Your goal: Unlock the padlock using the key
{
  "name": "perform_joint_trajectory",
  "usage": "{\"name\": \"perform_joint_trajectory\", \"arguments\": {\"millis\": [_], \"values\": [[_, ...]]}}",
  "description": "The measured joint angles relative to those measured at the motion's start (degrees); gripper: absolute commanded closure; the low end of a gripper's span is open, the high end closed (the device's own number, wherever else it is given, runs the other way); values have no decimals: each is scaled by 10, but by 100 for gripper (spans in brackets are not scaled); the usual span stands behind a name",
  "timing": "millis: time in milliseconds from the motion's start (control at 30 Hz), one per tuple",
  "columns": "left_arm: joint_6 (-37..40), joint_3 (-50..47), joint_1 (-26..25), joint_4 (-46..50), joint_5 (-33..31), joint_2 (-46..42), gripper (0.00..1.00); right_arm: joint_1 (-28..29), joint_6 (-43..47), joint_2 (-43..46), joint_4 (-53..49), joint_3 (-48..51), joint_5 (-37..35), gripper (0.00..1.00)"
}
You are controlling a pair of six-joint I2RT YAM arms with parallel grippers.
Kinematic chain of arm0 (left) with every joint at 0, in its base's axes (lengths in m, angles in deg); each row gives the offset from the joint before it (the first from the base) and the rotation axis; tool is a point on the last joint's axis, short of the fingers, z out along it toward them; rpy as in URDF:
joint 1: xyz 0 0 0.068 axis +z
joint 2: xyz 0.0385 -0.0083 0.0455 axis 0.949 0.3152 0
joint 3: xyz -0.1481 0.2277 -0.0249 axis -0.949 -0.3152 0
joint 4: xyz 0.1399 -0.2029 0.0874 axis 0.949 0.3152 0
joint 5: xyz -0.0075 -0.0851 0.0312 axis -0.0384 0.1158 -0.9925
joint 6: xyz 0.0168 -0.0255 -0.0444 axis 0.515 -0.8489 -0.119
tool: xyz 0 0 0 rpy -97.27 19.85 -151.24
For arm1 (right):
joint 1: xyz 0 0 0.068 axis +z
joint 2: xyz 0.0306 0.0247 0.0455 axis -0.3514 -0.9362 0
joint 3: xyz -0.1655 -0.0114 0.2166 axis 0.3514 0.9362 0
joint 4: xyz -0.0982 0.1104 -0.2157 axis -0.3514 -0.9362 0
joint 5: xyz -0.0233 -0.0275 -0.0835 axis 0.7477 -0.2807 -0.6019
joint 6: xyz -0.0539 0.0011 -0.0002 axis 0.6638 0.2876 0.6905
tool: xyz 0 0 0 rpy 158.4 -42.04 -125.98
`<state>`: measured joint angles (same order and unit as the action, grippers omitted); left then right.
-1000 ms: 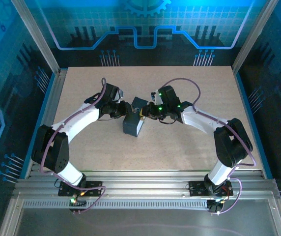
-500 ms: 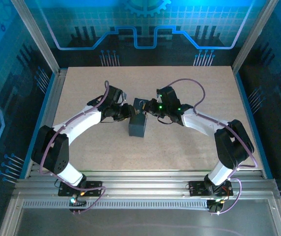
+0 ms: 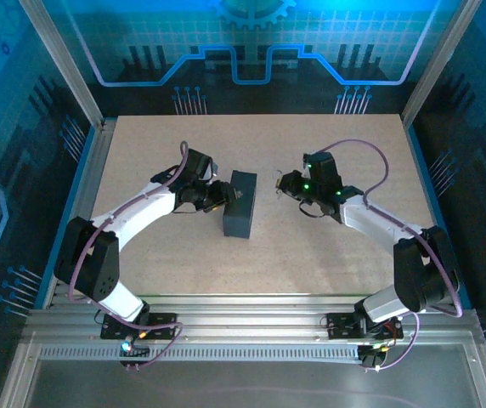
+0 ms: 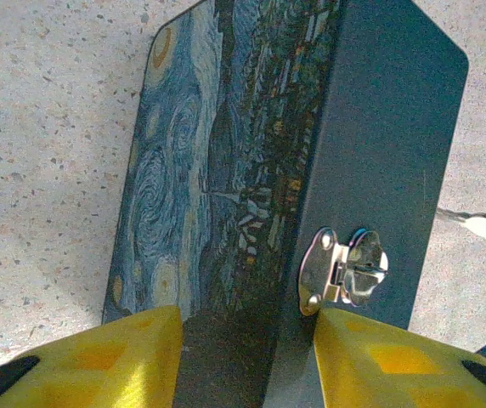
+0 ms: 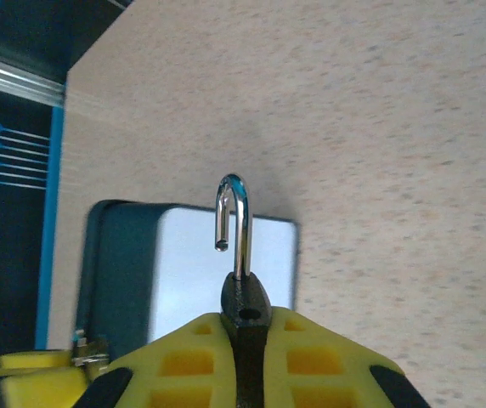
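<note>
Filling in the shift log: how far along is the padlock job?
Looks done: the padlock's shackle stands sprung open, and the hasp on the box is bare. In hand: the right fingers pinch the padlock body, held apart from the box; the left fingers straddle the box, grip unclear. Left: probably only setting the padlock down and letting go.

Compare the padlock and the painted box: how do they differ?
The padlock is tiny; the box is far larger. The padlock is pinched in the right gripper; the box rests on the table. The padlock's body is plain dark; the box has a swirling painting. Both carry shiny metal.
</note>
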<state>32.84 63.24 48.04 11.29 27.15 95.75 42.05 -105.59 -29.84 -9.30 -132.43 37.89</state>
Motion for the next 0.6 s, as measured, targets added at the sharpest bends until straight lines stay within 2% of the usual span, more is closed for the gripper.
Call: {"name": "perform_joint_trajectory", "arguments": {"millis": [233,300,400,600], "values": [[0,0,2,19,0,-17,50,-38,48,-57,-20,60,3,88],[0,0,7,19,0,-28,50,-39,58,-79,-26,63,6,80],[-2,0,18,19,0,-43,49,-40,79,-97,-32,62,16,60],[-2,-6,30,16,17,-60,48,-37,129,-74,-80,46,18,42]]}}
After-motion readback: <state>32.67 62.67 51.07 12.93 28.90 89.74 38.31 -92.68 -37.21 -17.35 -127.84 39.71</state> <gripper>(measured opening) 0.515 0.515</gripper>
